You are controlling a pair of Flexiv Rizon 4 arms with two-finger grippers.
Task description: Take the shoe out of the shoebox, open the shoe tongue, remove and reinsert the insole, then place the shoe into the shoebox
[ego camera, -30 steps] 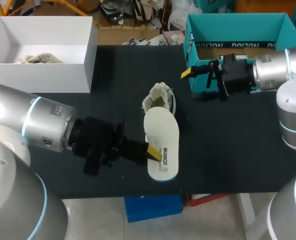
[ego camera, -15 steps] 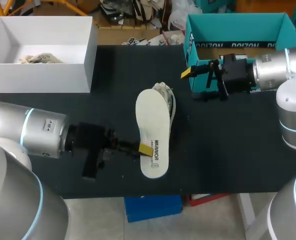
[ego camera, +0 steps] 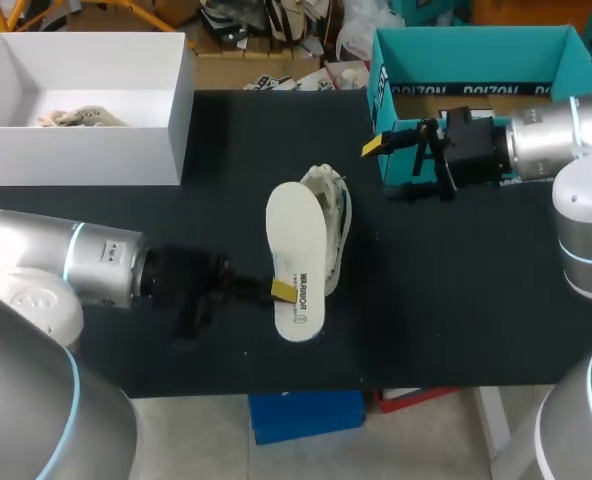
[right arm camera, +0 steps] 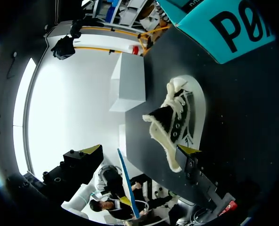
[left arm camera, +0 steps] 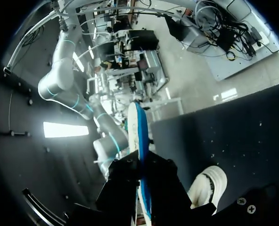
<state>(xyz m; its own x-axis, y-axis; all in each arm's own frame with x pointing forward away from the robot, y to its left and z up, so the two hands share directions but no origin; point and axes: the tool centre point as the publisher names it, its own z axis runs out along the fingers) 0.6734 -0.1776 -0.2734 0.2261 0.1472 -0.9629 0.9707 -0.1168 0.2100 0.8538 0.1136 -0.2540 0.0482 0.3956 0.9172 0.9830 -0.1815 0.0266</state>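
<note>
As refitting seems intended, the insole (ego camera: 298, 268) is clamped by the left gripper (ego camera: 284, 291) beside the shoe (ego camera: 332, 205), the right gripper (right arm camera: 140, 149) spread empty.

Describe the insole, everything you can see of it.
The insole is off-white, flat and foam-like, with dark print near its heel and a blue underside edge in the left wrist view. The left claw is shut on its heel end. Its toe end overlaps the shoe; contact there is unclear.

Insole (left arm camera: 138, 141) edge-on, clamped between fingers (left arm camera: 164, 178); pale shoe (left arm camera: 208, 186) just beside (on black table (left arm camera: 233, 127)).
</note>
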